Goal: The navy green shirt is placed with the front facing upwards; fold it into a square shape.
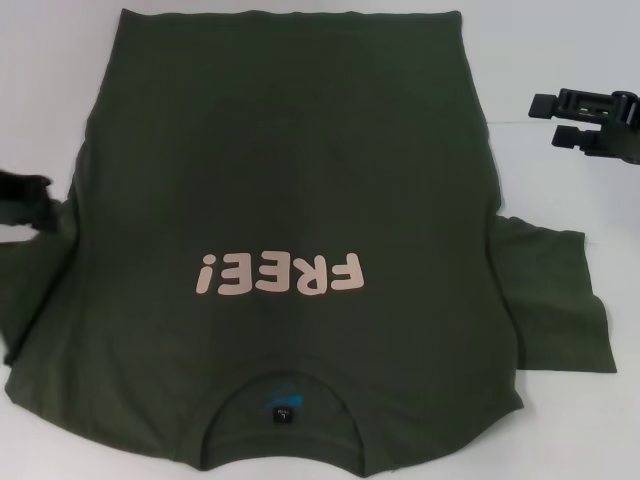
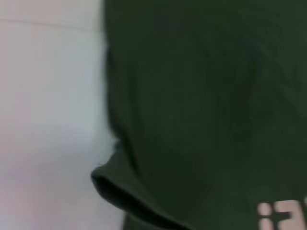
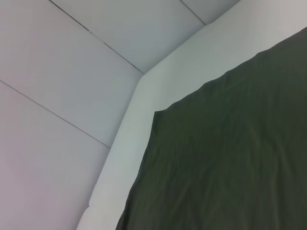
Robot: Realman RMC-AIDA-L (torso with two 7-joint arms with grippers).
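The navy green shirt (image 1: pixel 300 180) lies spread front up on the white table (image 1: pixel 560 50). Its collar and neck label (image 1: pixel 283 412) are at the near edge and its hem at the far side. The pale pink "FREE!" print (image 1: pixel 280 272) reads upside down from here. My left gripper (image 1: pixel 22 195) is at the shirt's left edge, just above the left sleeve (image 1: pixel 35 290), and is cut off by the frame. My right gripper (image 1: pixel 552 120) is open and empty, apart from the shirt, off its far right side. The left wrist view shows the shirt body (image 2: pixel 206 96) and a sleeve opening (image 2: pixel 120 191).
The right sleeve (image 1: pixel 555 300) lies spread out flat on the table. The right wrist view shows the shirt's far hem corner (image 3: pixel 160 115), the white table edge (image 3: pixel 139 96) and grey floor tiles (image 3: pixel 57 72) beyond it. Bare table flanks the shirt.
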